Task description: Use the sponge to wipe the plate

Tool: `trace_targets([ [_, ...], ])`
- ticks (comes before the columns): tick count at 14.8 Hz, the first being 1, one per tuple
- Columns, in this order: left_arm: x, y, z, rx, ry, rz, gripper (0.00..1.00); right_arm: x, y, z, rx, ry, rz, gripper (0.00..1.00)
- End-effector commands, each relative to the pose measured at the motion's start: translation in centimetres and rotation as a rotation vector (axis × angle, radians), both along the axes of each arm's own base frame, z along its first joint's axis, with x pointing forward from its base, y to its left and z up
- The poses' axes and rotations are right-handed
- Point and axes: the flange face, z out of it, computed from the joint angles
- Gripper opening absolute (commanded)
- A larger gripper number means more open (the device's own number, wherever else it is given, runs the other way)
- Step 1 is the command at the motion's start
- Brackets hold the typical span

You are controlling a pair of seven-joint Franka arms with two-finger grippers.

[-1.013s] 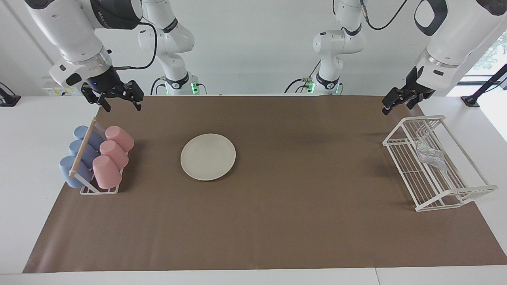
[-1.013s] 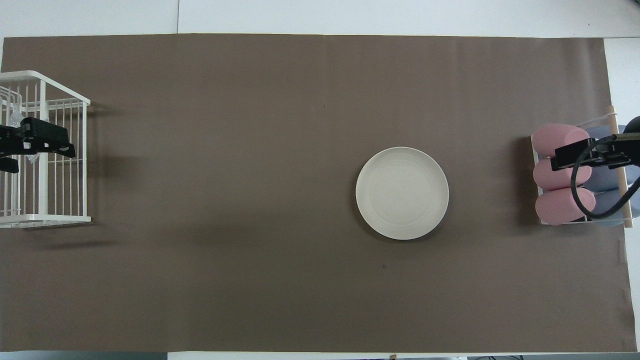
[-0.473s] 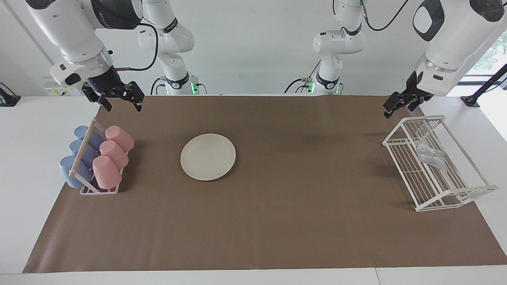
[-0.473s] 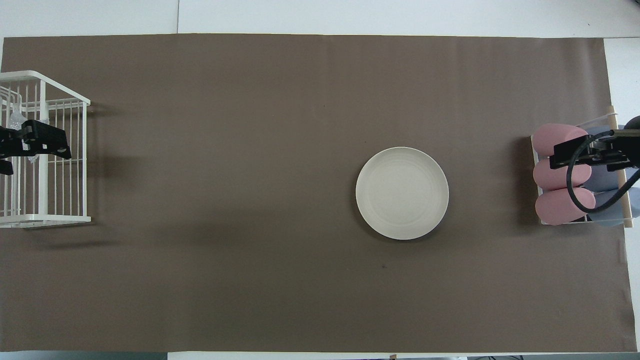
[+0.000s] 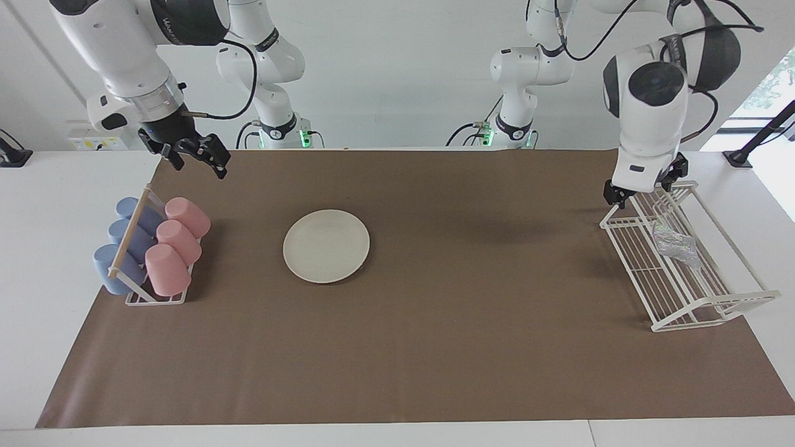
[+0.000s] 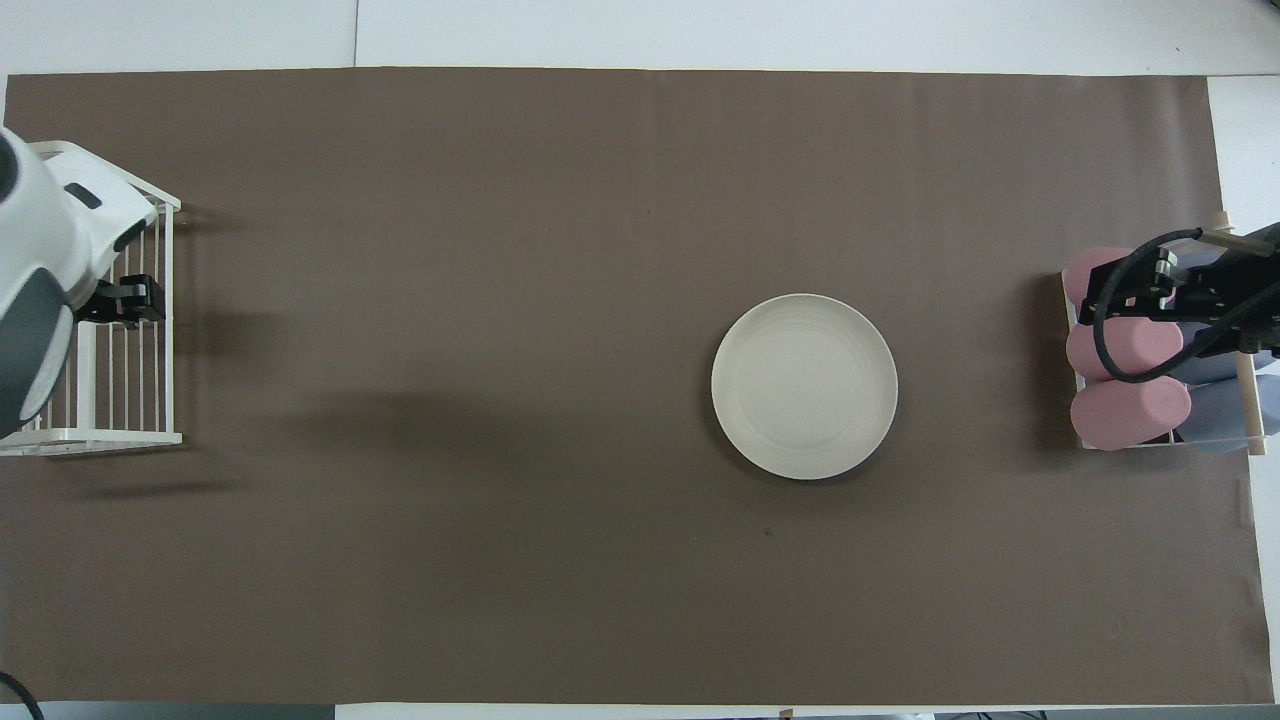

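Both end effectors, left (image 5: 643, 188) and right (image 5: 195, 157), gape empty; one plate (image 5: 326, 246), one sponge (image 5: 674, 244), six cups (image 5: 166, 233).

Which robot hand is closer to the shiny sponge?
The left gripper. It hangs over the white rack where the sponge lies. The right gripper is up near the cups, at the table's right-arm end.

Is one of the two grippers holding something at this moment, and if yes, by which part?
Nothing is held. The left gripper is open over the white rack, above the sponge. The right gripper is open and empty in the air.
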Motion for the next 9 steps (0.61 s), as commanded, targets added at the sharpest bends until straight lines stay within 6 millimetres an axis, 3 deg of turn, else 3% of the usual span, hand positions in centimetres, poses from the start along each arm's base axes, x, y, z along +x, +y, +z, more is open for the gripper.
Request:
trace_targets([
  [1, 2.0, -0.2, -3.4, 0.146, -0.021, -0.058, 1.00, -0.5, 1.3, 0.2, -0.001, 0.003, -0.090, 1.00],
  [4, 3.4, 0.0, -6.9, 0.250, -0.010, -0.125, 1.00, -0.9, 3.4, 0.1, -0.007, 0.005, -0.171, 1.00],
  [6, 4.1, 0.1, -8.5, 0.323, 0.002, -0.179, 1.00, -1.9, 7.0, -0.4, -0.020, 0.018, -0.296, 1.00],
  [9, 4.4, 0.2, -9.8, 0.360, 0.017, -0.209, 1.00, -2.2, 10.3, -0.5, -0.013, -0.020, -0.453, 1.00],
])
